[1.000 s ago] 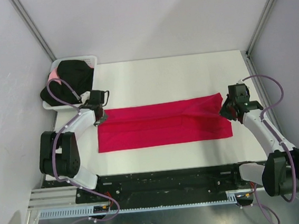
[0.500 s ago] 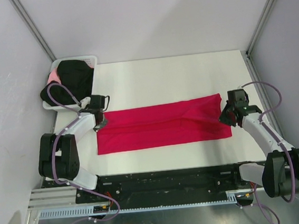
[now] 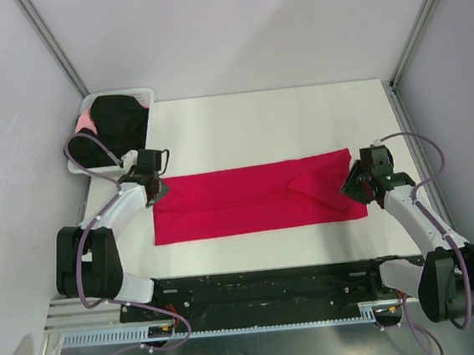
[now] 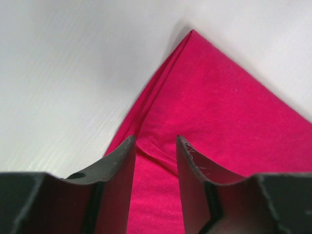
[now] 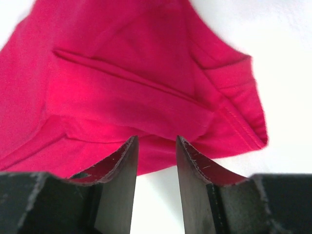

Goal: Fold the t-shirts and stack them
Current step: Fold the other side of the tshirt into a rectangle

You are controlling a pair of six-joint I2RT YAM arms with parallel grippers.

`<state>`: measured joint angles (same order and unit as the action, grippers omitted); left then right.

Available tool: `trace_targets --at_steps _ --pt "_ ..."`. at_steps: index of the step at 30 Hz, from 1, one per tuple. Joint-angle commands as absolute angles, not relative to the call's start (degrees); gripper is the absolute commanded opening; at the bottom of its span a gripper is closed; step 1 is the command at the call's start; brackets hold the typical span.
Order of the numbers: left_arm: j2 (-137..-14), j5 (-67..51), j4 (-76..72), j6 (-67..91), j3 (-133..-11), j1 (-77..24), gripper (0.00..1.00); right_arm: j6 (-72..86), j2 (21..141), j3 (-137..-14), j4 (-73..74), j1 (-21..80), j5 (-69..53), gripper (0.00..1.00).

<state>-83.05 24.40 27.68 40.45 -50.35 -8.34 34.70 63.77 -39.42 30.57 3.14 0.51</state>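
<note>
The t-shirt (image 3: 256,199) spread mid-counter is plain crimson red. The counter (image 3: 274,123) is plain white. At its far left corner a white basket (image 3: 141,92) holds black t-shirts (image 3: 118,120) beside a pink scrap (image 3: 85,118).

The flat t-shirt (image 3: 256,199) lies in the middle of the table (image 3: 274,123), its long side running left to right. The left gripper (image 3: 156,189) sits at the t-shirt's far left corner. The right gripper (image 3: 353,185) sits at its right end. Behind the t-shirt and to its left stands the basket (image 3: 147,96), with more t-shirts (image 3: 118,118) piled in it.
</note>
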Motion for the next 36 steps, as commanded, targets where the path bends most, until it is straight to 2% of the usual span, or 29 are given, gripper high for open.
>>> trace_targets --at_steps 1,5,11,17,28,34,36 --pt "-81.17 22.37 27.03 39.47 -52.47 -8.84 0.4 32.17 65.38 -43.62 25.23 7.54 2.62 0.41" --pt "-84.37 19.7 26.26 40.16 -53.48 -9.52 0.31 29.86 72.03 -46.59 20.25 10.24 4.09 0.41" --pt "-89.24 20.87 26.03 43.61 -51.67 -8.63 0.25 27.42 82.94 -51.66 16.3 12.11 2.83 0.41" --pt "-92.59 22.85 26.09 44.31 -51.09 -7.54 0.23 25.82 89.41 -54.35 13.79 14.34 2.3 0.43" --pt "-90.8 22.47 26.08 43.75 -51.57 -7.43 0.23 22.52 93.65 -57.62 12.2 17.63 4.75 0.54" --pt "-88.76 21.38 26.1 43.24 -51.88 -7.46 0.23 21.34 97.84 -60.57 12.89 18.26 5.84 0.53" --pt "-88.2 21.12 26.15 43.07 -51.93 -7.4 0.23 21.35 98.33 -61.11 13.13 18.61 6.01 0.49"
